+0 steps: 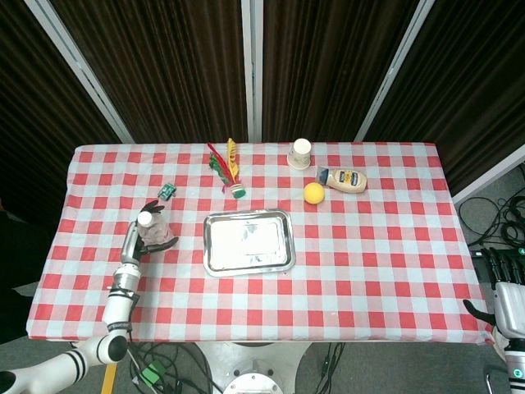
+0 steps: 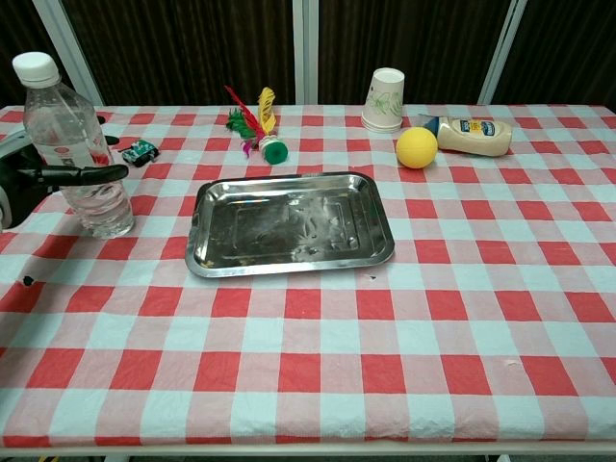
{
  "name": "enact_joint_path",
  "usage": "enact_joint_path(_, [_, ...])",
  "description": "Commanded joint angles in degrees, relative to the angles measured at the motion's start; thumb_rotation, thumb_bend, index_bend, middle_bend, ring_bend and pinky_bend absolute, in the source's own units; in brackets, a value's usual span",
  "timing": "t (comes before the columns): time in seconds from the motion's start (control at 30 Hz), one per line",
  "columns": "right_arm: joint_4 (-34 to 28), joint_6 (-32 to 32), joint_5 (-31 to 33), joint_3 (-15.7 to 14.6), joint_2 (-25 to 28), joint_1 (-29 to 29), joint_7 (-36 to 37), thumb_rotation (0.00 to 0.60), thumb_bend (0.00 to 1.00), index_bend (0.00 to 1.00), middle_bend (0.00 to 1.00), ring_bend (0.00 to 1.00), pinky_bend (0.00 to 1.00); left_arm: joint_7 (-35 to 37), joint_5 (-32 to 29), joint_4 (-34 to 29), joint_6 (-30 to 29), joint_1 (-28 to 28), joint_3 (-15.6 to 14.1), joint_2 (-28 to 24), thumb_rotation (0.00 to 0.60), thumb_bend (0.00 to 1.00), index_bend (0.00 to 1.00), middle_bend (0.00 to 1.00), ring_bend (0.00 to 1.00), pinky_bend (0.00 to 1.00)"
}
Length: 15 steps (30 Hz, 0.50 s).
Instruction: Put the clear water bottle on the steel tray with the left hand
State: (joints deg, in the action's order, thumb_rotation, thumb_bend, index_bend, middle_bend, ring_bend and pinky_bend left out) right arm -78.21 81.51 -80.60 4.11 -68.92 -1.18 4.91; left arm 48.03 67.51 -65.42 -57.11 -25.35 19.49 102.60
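Clear water bottle [image 2: 77, 144] stands upright on the surface [image 2: 404, 318], white cap up, long axis vertical, well to the left of the steel tray [image 2: 289, 223]. Left hand [image 1: 144, 232] is at the bottle: in the chest view a dark finger [image 2: 82, 173] crosses the front of the body at mid-height, and in the head view the fingers [image 1: 162, 244] curl around the bottle's sides. Looks like a wrap grasp, fingers clamped on the bottle or very near it; how firm the contact is cannot be told. Bottle base seems to rest on the cloth, not lifted.

Key relation: the tray lies to the right of the bottle and hand, with a strip of checked cloth between, so the coming carry likely goes sideways toward the table centre, with enough lift to clear the tray's raised rim. Tall, narrow bottle, so it could tip if it drags.

Right hand [image 1: 507, 289] sits far off at the right edge of the head view, holding nothing, fingers loosely extended. Left hand is much nearer.
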Motion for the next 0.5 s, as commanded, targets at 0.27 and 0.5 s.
enact_joint_path(0.27, [-0.16, -0.42, 0.32, -0.03, 0.20, 0.05, 0.40, 0.600, 0.10, 0.00, 0.04, 0.00, 0.00, -2.87, -2.65, 0.92, -1.63, -1.94, 4.21, 1.18, 0.600, 0.14, 0.56, 0.53, 0.48, 0.56])
enact_joint_path(0.5, [-0.31, -0.43, 0.24, -0.11, 0.31, 0.10, 0.65, 0.600, 0.10, 0.00, 0.04, 0.00, 0.00, -6.36, -1.72, -5.19, -4.16, -3.20, 7.03, -2.27, 0.600, 0.18, 0.64, 0.62, 0.58, 0.65])
